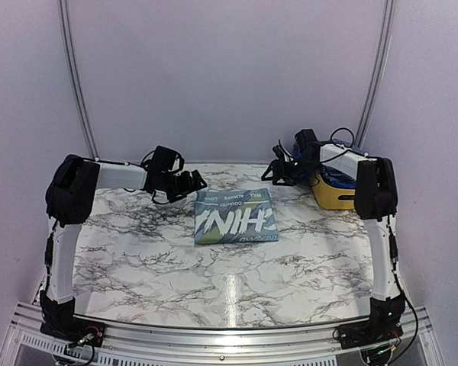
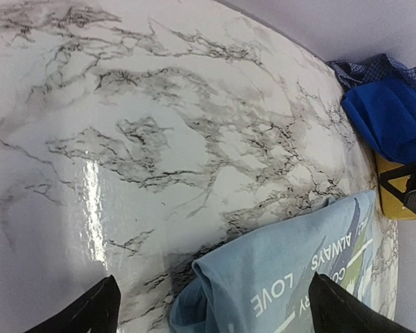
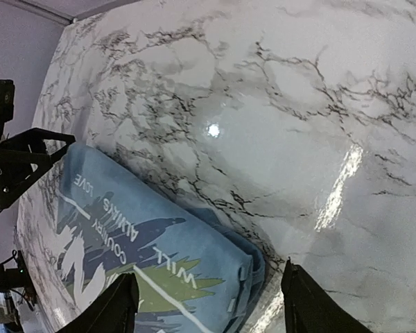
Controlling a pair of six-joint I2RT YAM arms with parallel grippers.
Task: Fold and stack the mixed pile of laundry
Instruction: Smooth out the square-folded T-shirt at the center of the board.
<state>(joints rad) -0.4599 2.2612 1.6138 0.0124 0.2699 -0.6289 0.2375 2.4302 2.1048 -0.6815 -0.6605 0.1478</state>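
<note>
The left gripper (image 2: 215,316) holds its fingers (image 2: 90,312) spread wide, gripping nothing; the folded T-shirt (image 2: 284,270) lies under the gap and runs off toward 2 o'clock in that wrist view. The right gripper (image 3: 206,305) also stands parted and empty, its fingers (image 3: 109,306) over the T-shirt's folded corner, with the cloth stretching away to 9 o'clock. From above, the T-shirt lies flat, print up, mid-table (image 1: 153,252), the left gripper at its 10 o'clock corner and the right at 1 o'clock. At its 2 o'clock stands the basket (image 1: 330,197), holding the blue piece (image 2: 388,118) and check shirt (image 2: 381,69).
</note>
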